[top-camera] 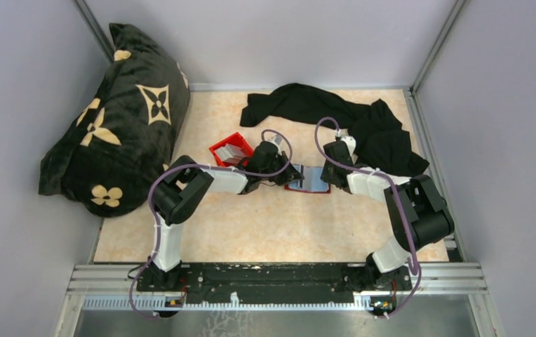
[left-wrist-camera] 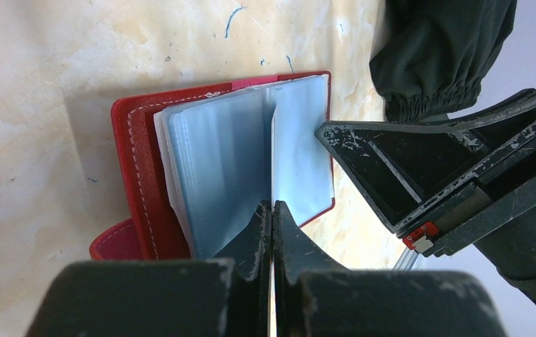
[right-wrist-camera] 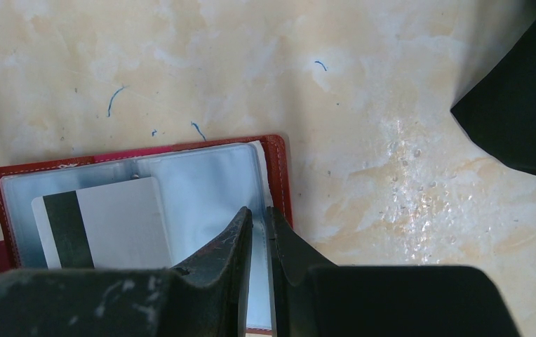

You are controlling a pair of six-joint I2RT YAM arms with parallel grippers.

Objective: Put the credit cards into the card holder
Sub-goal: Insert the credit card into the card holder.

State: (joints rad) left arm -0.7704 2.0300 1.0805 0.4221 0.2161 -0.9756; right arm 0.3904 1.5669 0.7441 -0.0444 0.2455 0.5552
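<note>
The dark red card holder [top-camera: 307, 188] lies open on the table between both grippers, its pale sleeves up [left-wrist-camera: 216, 161]. My left gripper [top-camera: 292, 173] is shut on a thin pale credit card. The left wrist view shows this card edge-on [left-wrist-camera: 273, 154], reaching from the fingertips [left-wrist-camera: 273, 207] in among the sleeves. The right wrist view shows its face and black stripe [right-wrist-camera: 118, 225] over the holder's left half. My right gripper [right-wrist-camera: 258, 214] has its jaws almost together, tips on the sleeve at the holder's right edge [right-wrist-camera: 277, 175], nothing between them. Its finger [left-wrist-camera: 391, 168] also shows in the left wrist view.
A bright red bin [top-camera: 221, 149] with more pale cards [top-camera: 236, 151] stands just left of the left gripper. Black clothing [top-camera: 363, 126] lies behind and right of the holder. A large dark patterned pillow [top-camera: 118, 112] fills the far left. Walls enclose the table.
</note>
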